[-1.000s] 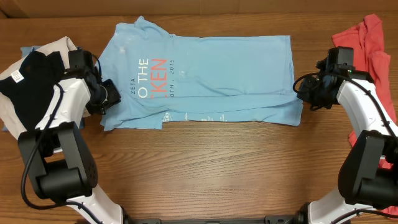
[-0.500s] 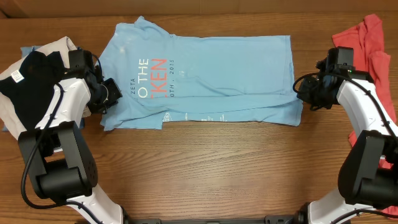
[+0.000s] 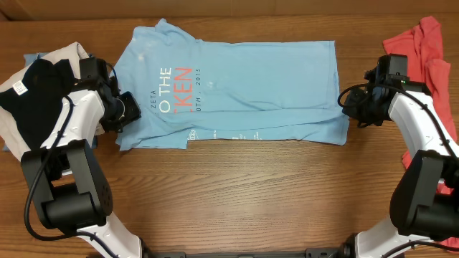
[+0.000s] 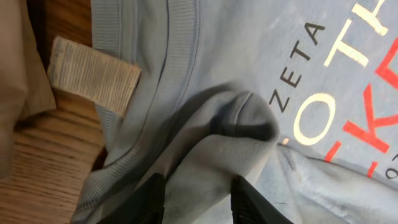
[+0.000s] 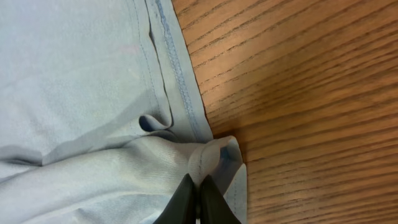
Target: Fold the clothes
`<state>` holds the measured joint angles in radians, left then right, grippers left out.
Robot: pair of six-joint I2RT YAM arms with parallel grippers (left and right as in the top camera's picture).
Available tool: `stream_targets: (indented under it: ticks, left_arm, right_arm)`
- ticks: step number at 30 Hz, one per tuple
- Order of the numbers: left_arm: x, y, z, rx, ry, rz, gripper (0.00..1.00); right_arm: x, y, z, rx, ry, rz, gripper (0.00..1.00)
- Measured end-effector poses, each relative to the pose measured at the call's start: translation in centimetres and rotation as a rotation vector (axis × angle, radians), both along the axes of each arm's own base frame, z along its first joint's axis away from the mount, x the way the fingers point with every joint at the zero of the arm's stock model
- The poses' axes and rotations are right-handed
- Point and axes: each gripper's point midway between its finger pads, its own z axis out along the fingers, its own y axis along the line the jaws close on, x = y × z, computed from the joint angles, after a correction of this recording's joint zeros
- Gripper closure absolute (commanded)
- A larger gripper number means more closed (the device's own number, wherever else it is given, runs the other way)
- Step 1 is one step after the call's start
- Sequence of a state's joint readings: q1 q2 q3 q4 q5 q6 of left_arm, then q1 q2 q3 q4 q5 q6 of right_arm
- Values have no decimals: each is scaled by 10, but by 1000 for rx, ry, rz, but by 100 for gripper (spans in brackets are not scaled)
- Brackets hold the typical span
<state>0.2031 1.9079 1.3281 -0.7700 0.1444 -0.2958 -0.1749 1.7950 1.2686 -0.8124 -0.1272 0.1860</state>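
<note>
The clothes are one light blue T-shirt [image 3: 244, 86], lying flat across the back middle of the table, collar to the left, with red and white lettering on the chest. My left gripper [image 3: 128, 109] is at the shirt's left edge by the collar. In the left wrist view its fingers [image 4: 198, 186] stand a little apart, on either side of a raised fold of the blue cloth [image 4: 236, 124]. My right gripper [image 3: 346, 106] is at the shirt's right hem. In the right wrist view it [image 5: 199, 183] is shut on a pinched corner of the hem [image 5: 221, 155].
Black and beige garments [image 3: 36, 93] are piled at the far left, beside my left arm. A red garment [image 3: 423, 50] lies at the far right. A beige ribbed strip [image 4: 93, 78] lies next to the collar. Bare wooden table [image 3: 251, 193] stretches in front of the shirt.
</note>
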Motion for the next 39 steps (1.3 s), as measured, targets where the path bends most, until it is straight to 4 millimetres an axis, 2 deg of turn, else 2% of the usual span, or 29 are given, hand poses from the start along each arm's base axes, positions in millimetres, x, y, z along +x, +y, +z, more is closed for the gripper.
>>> stream_targets:
  ticks: [2,4,15,16,17,18,19,22,25,29,39]
  left_arm:
    - [0,1,0,4,0,-1,83]
    - [0,1,0,7,1,-1,95]
    - [-2,1,-1,10,9,-9,96]
    - [-3,1,-1,10,11,-9,90]
    - [-4,1,-1,11,14,-13,70]
    - [-4,2,0,15,16,-16,56]
    - [-3,3,1,21,14,-22,52]
    - [5,7,8,39,-11,-22,50]
    - [12,9,14,51,-36,-33,51]
    - [13,9,14,59,-38,-52,58]
    - [14,6,12,42,-52,-64,57]
  right_arm:
    - [0,0,0,0,0,0,96]
    - [0,0,0,0,2,0,96]
    - [-1,0,0,1,5,0,96]
    - [-1,0,0,1,6,0,96]
    - [-2,0,0,1,7,0,96]
    - [-1,0,0,1,6,0,96]
    - [-2,0,-1,1,7,0,96]
    - [-2,0,-1,2,7,0,96]
    - [-2,0,-1,1,8,0,96]
    - [-2,0,-1,2,9,0,96]
    - [-2,0,-1,2,11,0,96]
